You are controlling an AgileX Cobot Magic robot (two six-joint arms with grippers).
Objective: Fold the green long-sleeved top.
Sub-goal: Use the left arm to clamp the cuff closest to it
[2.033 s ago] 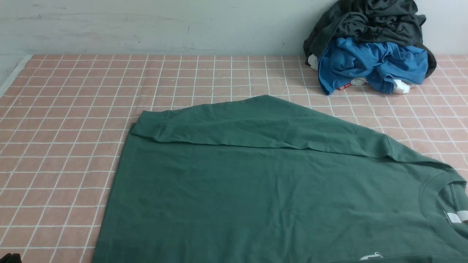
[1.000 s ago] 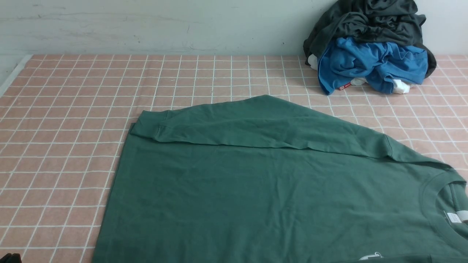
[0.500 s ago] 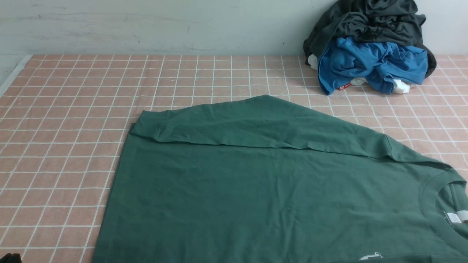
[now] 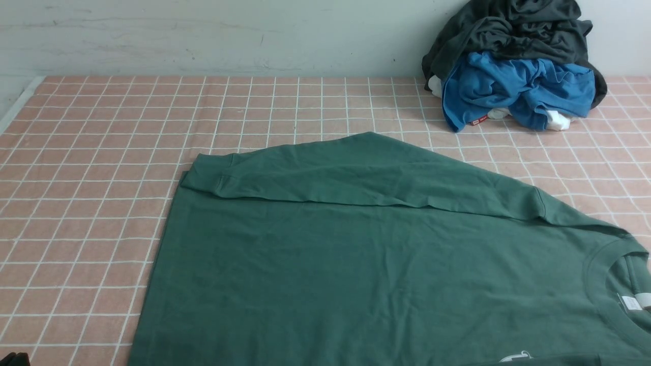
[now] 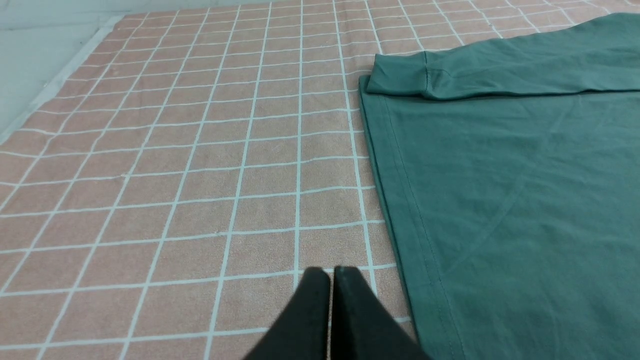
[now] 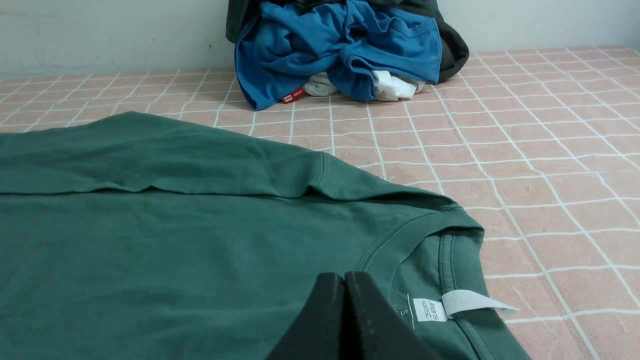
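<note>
My jaws are clenched, empty. The green top (image 4: pixel 356 264) lies crosswise: hem (image 4: pixel 154 267) frame-left beside left jaws, collar (image 4: pixel 592 269) lower-right beside right jaws.

Green long-sleeved top (image 4: pixel 356 264): plain dark green knit, spread flat on pink checked bench (image 4: pixel 91 203). Lies sideways: ribbed crew neck (image 4: pixel 597 264) toward robot's right, hem (image 4: pixel 152 264) toward left. Far sleeve (image 4: pixel 366 173) folded over body along far edge, cuff (image 4: pixel 203 175) ending at hem corner. White label (image 4: pixel 630 303) inside neck. Near edge cut off in front view.
</note>
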